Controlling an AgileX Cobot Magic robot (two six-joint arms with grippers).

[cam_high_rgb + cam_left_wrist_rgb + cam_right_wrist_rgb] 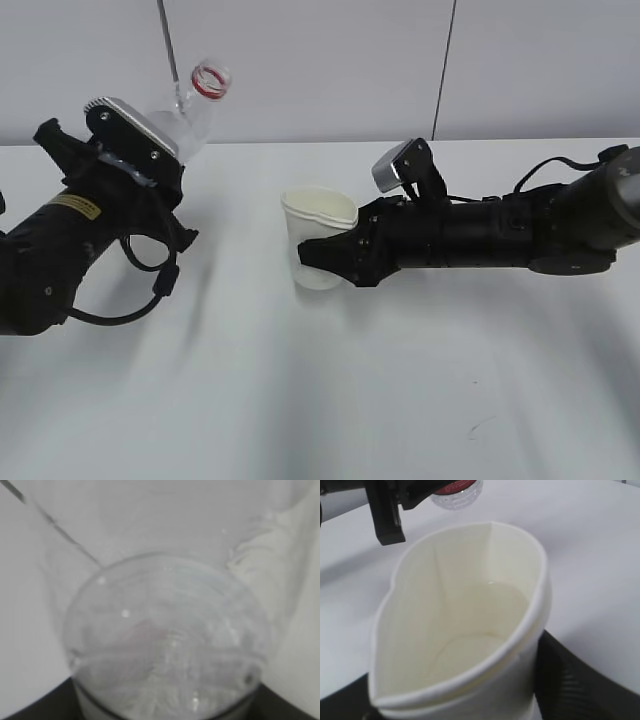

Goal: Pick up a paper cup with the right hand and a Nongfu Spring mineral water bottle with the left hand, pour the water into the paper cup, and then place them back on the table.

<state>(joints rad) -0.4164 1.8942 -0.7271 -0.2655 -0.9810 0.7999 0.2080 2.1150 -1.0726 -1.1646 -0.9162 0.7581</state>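
Looking at the cup (470, 630), there's water (495, 610) pooled inside, so the pour seems at least partly done; setting both things down is left. Right pincer (325, 262) is clamped round the squashed cup, low over the surface (330, 400). Left pincer (150, 150) holds the bottle (195, 105) up, neck tilted, well apart from the cup. Loads of bare surface in front, no edge close.

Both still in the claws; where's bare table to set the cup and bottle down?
Bare: the table in front of both arms, and the strip between the bottle and paper cup. Crowded: beneath each arm.
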